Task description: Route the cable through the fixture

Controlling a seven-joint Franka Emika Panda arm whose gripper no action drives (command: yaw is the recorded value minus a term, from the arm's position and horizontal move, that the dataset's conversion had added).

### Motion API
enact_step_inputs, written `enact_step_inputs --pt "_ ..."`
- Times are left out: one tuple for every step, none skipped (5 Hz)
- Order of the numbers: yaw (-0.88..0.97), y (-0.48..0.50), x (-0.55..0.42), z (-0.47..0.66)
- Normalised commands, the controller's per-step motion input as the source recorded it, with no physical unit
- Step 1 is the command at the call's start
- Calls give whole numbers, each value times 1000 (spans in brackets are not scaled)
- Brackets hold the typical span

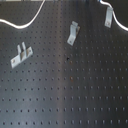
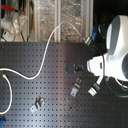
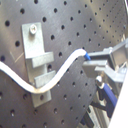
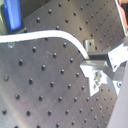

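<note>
The fixture is a slim silvery metal clip that stands on the black perforated board near the first exterior view's top right. It also shows in the second exterior view, just below the arm. In the first wrist view the fixture is close up, and the white cable lies across it between its two tabs. My gripper is shut on the cable beside the fixture. In the second wrist view the cable curves into the gripper. The gripper is out of the first exterior view.
A wider two-pronged bracket and a slanted bent bracket stand on the board. The cable's long slack loops over the second exterior view's left. Foil-lined bins stand behind the board.
</note>
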Motion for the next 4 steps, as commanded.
enact_step_inputs --pt "454 -44 -102 -315" --pt "380 -116 -102 -404" --pt "297 -9 -149 -245" --pt "306 22 -133 -94"
